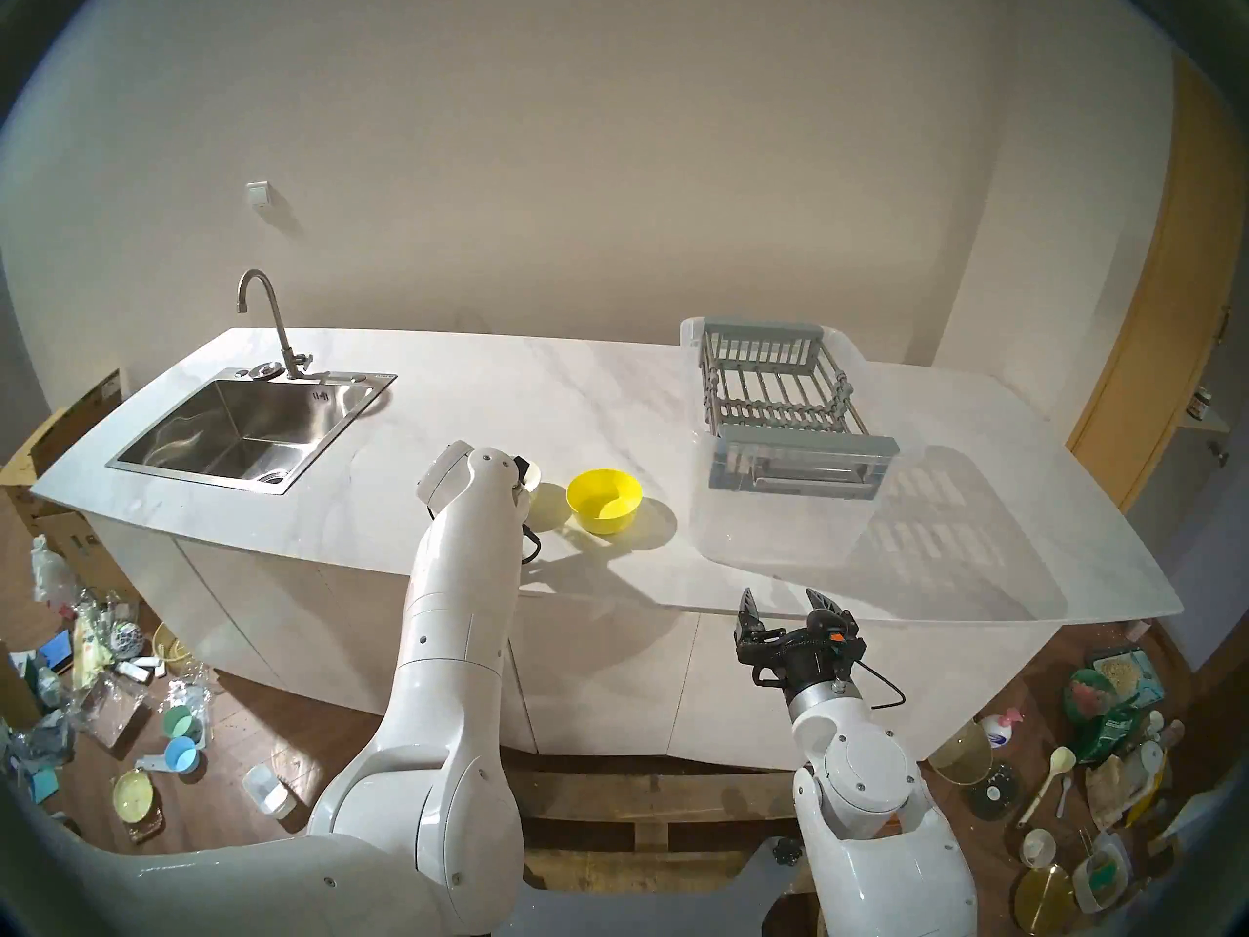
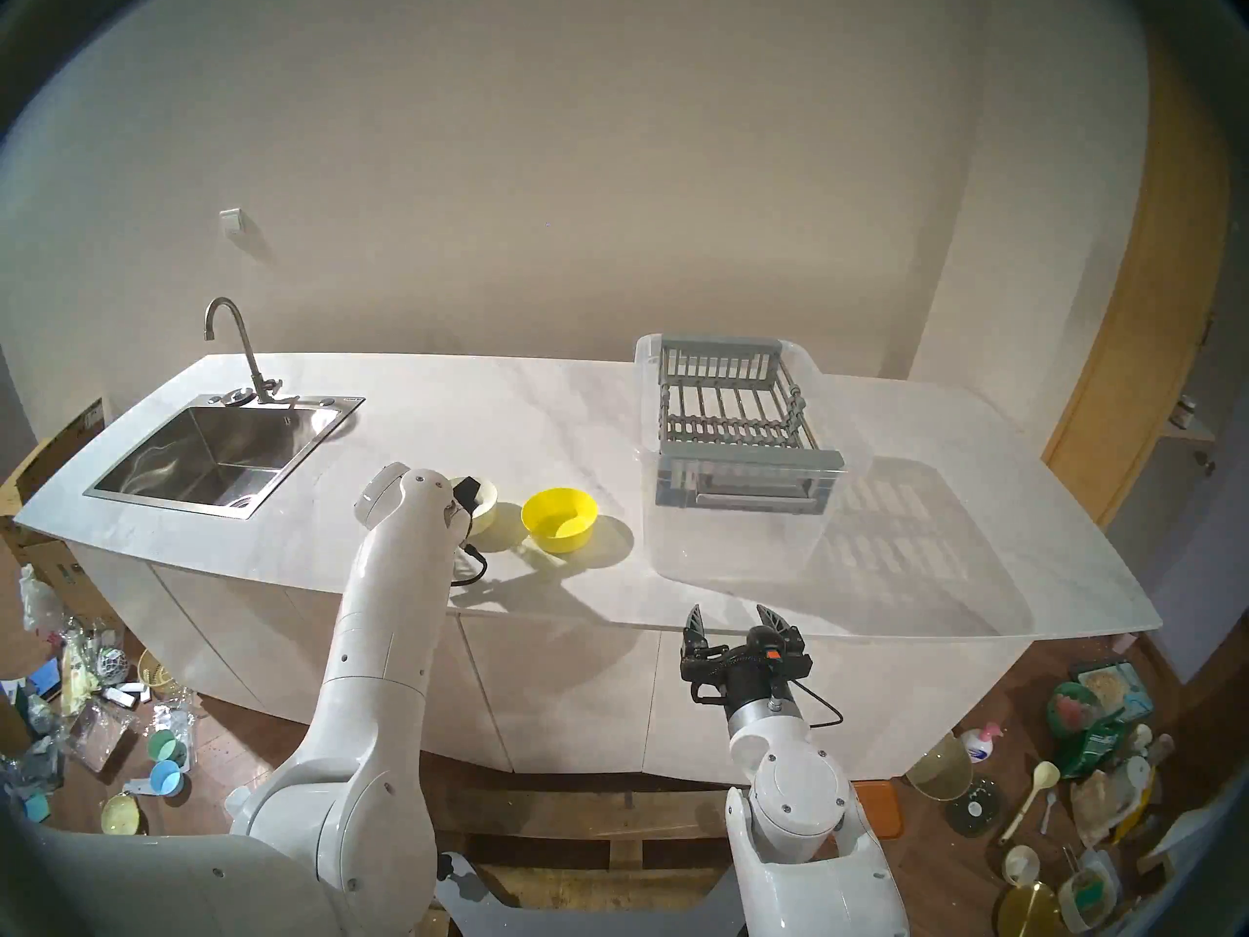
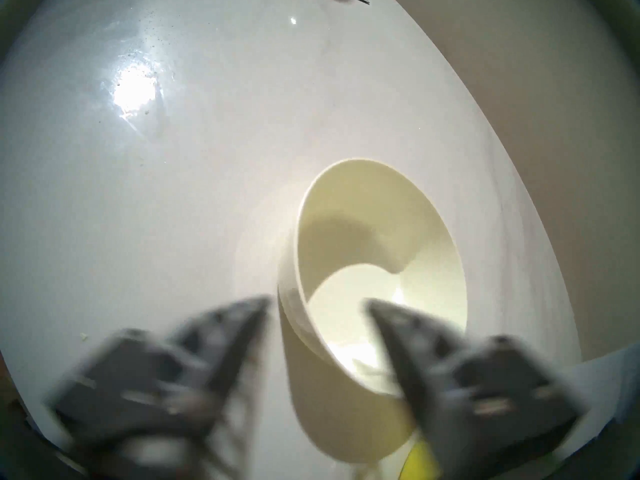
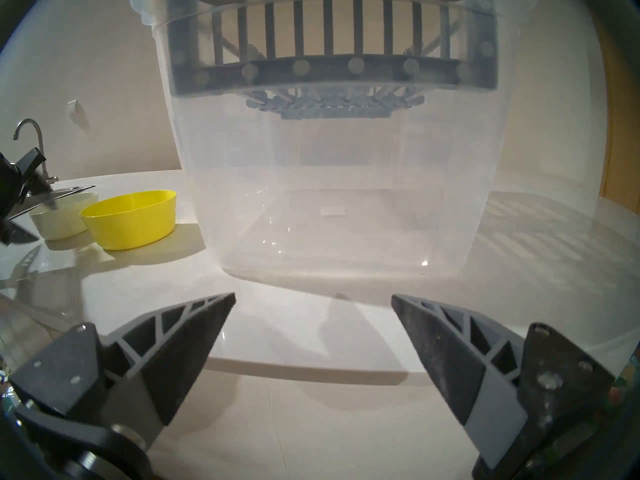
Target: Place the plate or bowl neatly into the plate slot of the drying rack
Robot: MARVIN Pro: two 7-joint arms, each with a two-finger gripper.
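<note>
A cream bowl [image 3: 381, 226] stands upright on the white counter, next to a yellow bowl [image 1: 603, 501] on its right. My left gripper [image 3: 317, 301] is open over the cream bowl's near rim, one finger outside the wall and one inside; its fingers are blurred. In the head view my left arm hides most of the cream bowl [image 2: 485, 510]. The grey drying rack [image 1: 787, 401] sits on top of a clear plastic tub [image 1: 777, 530] at the back right, and its notched floor bars, the plate slot [image 1: 777, 411], hold nothing. My right gripper [image 1: 782, 597] is open and empty at the counter's front edge.
A steel sink [image 1: 250, 428] with a faucet [image 1: 270, 320] is set in the counter's left end. The tub [image 4: 346, 191] fills the right wrist view just beyond the fingers. Loose items lie on the floor on both sides of the counter.
</note>
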